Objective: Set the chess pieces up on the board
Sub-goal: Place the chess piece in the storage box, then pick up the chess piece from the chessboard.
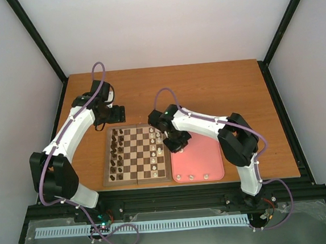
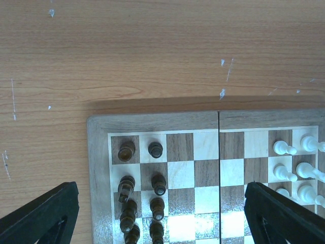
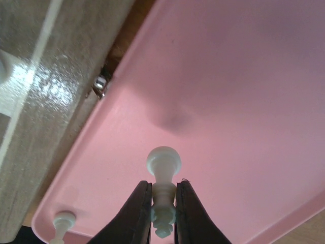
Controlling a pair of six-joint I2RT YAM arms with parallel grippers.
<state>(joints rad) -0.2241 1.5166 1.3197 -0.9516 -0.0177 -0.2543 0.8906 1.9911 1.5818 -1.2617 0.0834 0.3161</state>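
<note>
Pinching a cream-white piece with a pointed crown by its upper part, the right fingers (image 3: 137, 218) are pressed in on it from both sides, with the round base sticking out past their tips. The piece hangs over the far-left part of the pink tray (image 3: 228, 101), clear of the tray floor, and its soft shadow lies apart from it on the pink. In the overhead view this grip sits just beyond the right edge of the chessboard (image 1: 136, 154). Another white piece (image 3: 63, 223) stands near the tray's corner in the right wrist view.

Three loose white pieces (image 1: 192, 177) stand in a row along the near edge of the tray. The chessboard lies on the wooden surface (image 1: 206, 89) just beside the tray, on its left. A small metal clasp (image 3: 101, 84) shows on the board's edge where it faces the tray.

White pieces (image 1: 156, 142) already stand on the board in its two right-hand columns. The dark brown pieces (image 1: 118, 154) fill the two left-hand columns.

The left fingers (image 2: 40, 218) are spread wide, one at each lower corner of the left wrist view, and hold nothing. They hover over the far end of the board, with dark pieces and white ones below them.
</note>
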